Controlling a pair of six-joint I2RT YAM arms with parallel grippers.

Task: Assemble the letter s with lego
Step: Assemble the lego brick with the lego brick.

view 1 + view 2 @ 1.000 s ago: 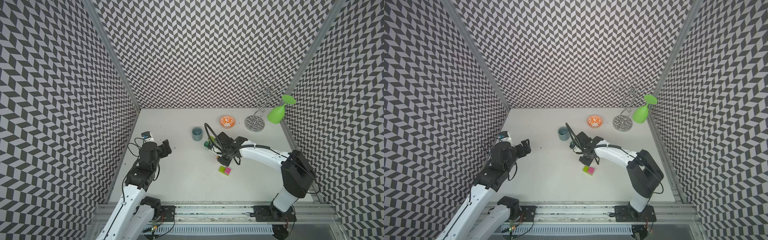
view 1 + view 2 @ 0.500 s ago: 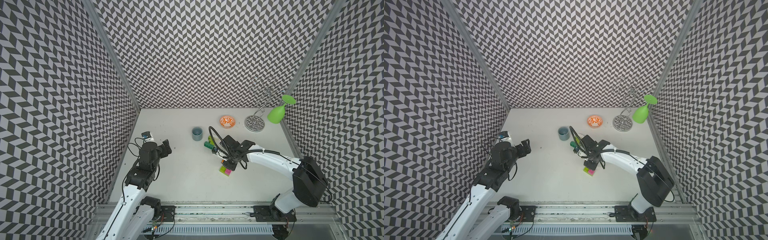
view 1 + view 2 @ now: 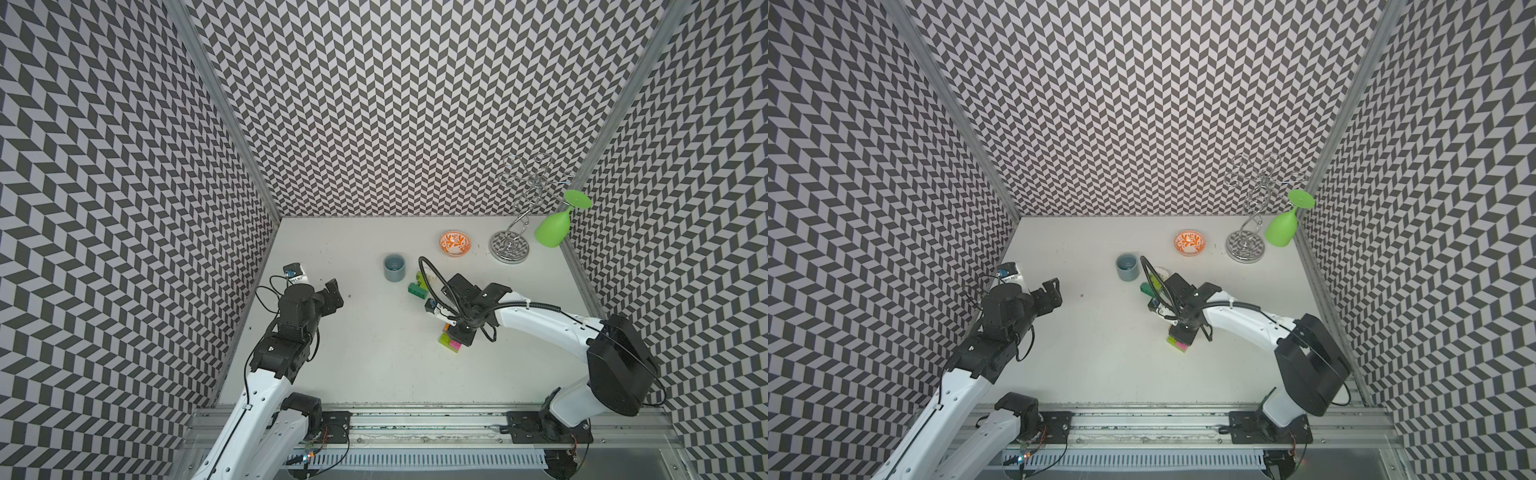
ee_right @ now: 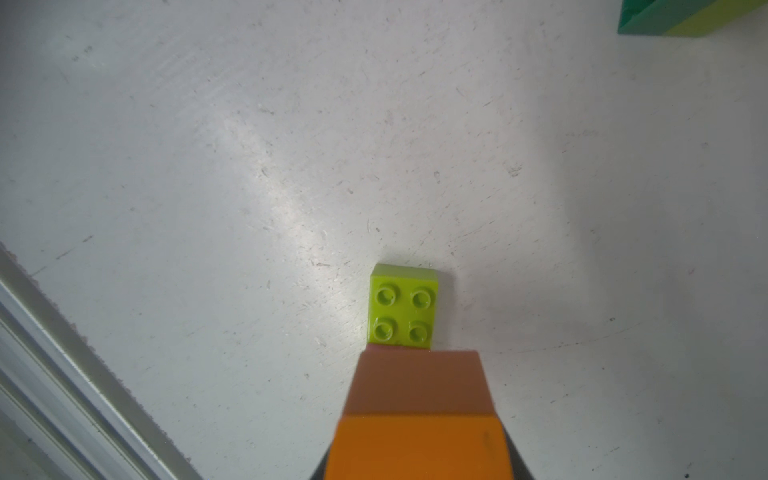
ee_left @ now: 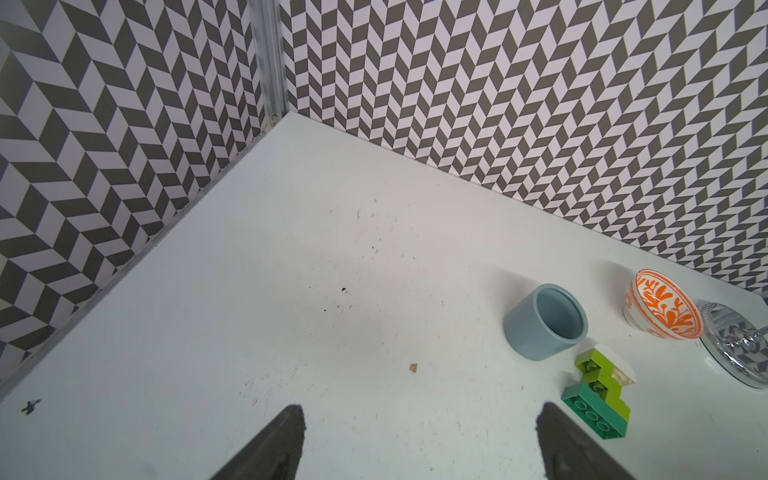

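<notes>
Top views, both: right gripper (image 3: 457, 333) points down near mid-table, right over a lime square brick (image 3: 444, 340) and a pink brick (image 3: 456, 345) that lie touching on the table (image 3: 374, 374). Sliver of orange at its jaws; the grip itself is hidden by the wrist from up here. Left gripper (image 3: 332, 293) hangs over bare table on its own side, jaws spread wide, nothing between them, well apart from every brick. Brick cluster (image 3: 419, 284) of lime, dark green and white sits just beside the grey-blue cup (image 3: 394, 267), toward the back wall from the right gripper. Orange-patterned bowl (image 3: 455, 243) and wire stand (image 3: 509, 248) near the far right corner, green goblet (image 3: 552, 226) hanging upside down from the stand.

Left wrist view: two dark fingers (image 5: 274, 453) far apart, only scuffed white table between them. Cup upright. Cluster beside it: dark green oblong nearest the camera, lime pieces next, white at the far side. Bowl beyond, stand's base at the frame edge.

Right wrist view: orange brick (image 4: 417, 449) clamped between the closed fingers, whose dark edges barely show on either side. Brown face is its shaded outer side. Just past the brown edge lies the lime square brick, four studs up, flat on the table. Thin pink strip between brown and lime. Whether brown touches pink: cannot tell.
</notes>
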